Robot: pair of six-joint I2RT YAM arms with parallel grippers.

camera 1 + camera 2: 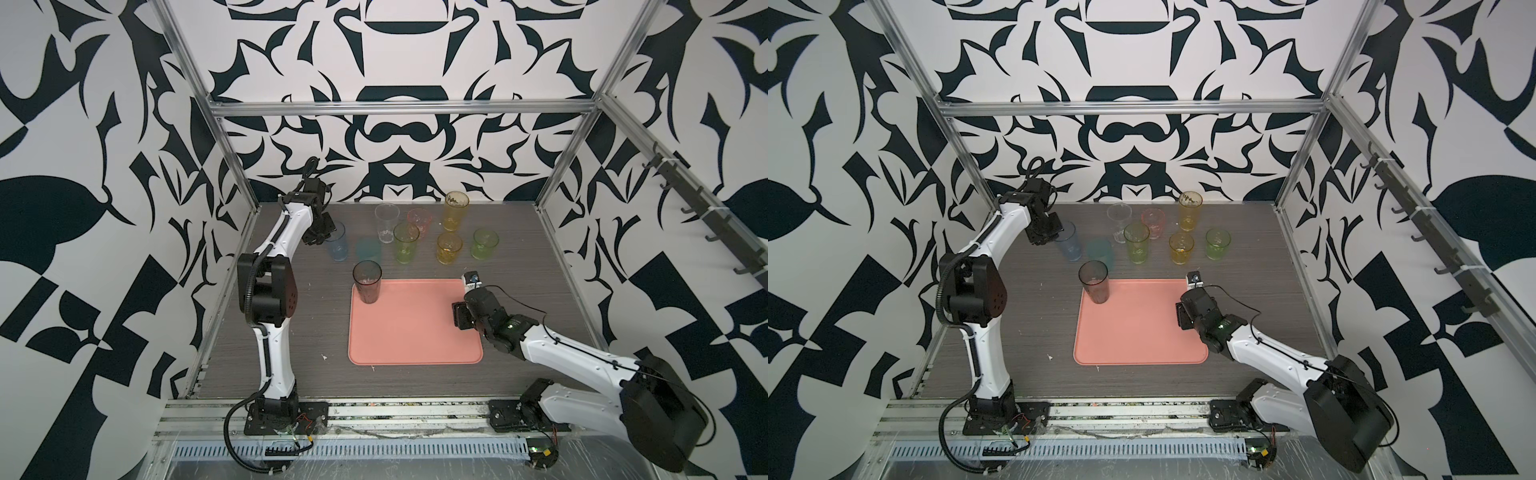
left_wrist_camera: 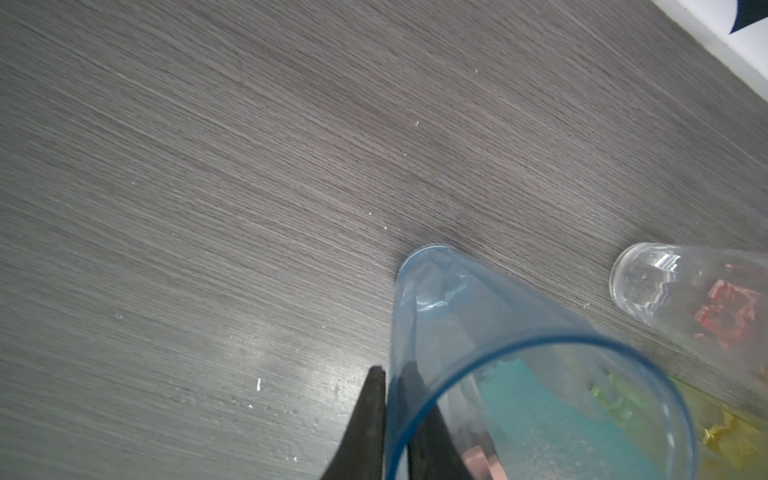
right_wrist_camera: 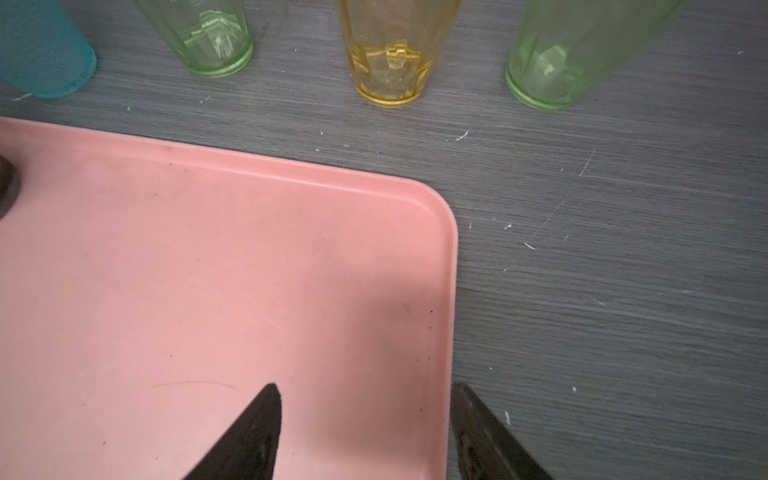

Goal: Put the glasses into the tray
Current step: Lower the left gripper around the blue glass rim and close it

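Observation:
My left gripper (image 2: pixel 392 401) is shut on the rim of the tall blue glass (image 2: pixel 478 324), one finger outside the wall and one inside. That blue glass (image 1: pixel 337 246) stands on the table at the back left, with the gripper (image 1: pixel 321 237) at its left side. A smoky grey glass (image 1: pixel 367 283) stands in the far left corner of the salmon-pink tray (image 1: pixel 415 332). My right gripper (image 3: pixel 365 390) hangs open over the tray's (image 3: pixel 208 270) right rim, holding nothing. The other glasses stand behind the tray.
Behind the tray stand a teal glass (image 1: pixel 368 251), a clear one (image 1: pixel 386 223), a pink one (image 1: pixel 418 220), a green one (image 1: pixel 406 244), a tall amber one (image 1: pixel 456 210), a short amber one (image 1: pixel 449 248) and a short green one (image 1: pixel 484 244). Metal frame posts border the table.

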